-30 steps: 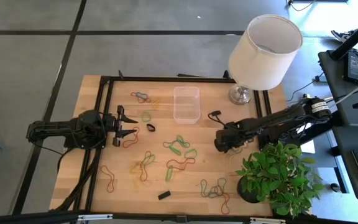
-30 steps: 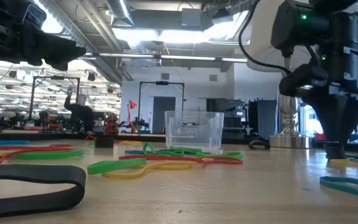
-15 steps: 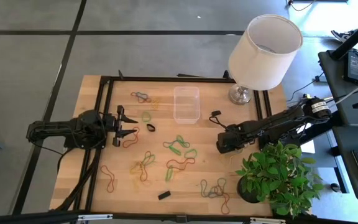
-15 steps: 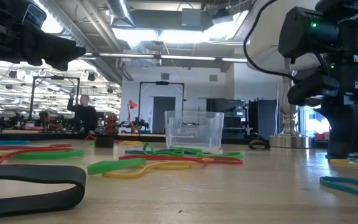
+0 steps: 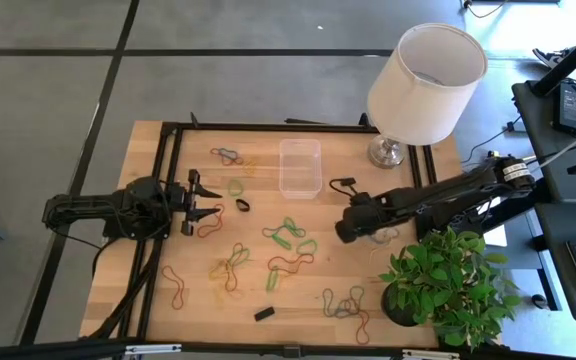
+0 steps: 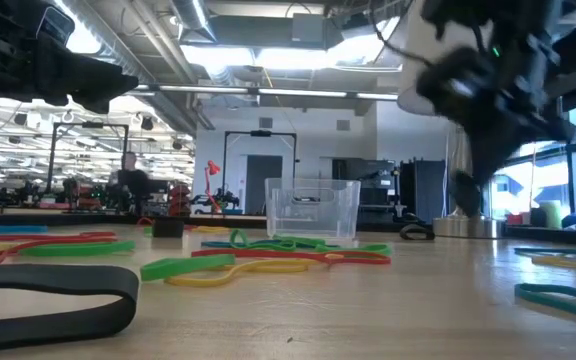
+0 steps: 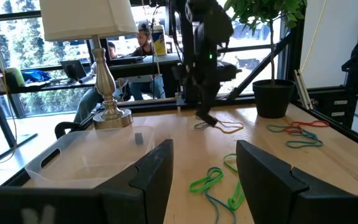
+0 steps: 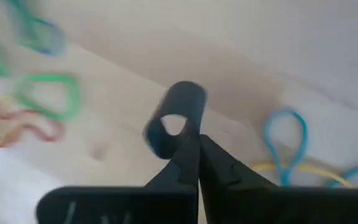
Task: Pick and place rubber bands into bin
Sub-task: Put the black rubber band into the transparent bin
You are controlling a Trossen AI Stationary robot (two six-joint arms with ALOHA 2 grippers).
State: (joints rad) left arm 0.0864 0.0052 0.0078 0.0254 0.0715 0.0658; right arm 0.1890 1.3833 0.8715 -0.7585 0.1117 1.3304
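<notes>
- My right end effector (image 5: pixel 340 230) is pressed together, pinching a dark rubber band (image 8: pixel 174 119) above the tabletop (image 5: pixel 268 285).
- The bin (image 5: pixel 299 167) stands at eleven o'clock from it; next I carry the band over its rim and release.
- My left end effector (image 5: pixel 204 200) waits spread.

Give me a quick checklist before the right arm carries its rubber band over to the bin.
1. Right gripper shut on a dark rubber band: ok.
2. Band lifted clear of the table: ok.
3. Bin upright, open side up: ok.
4. Way from the right gripper to the bin free of tall things: ok; the lamp stands off to the side.
5. Left gripper open and waiting on the bin's other side, out of the way: ok.
</notes>
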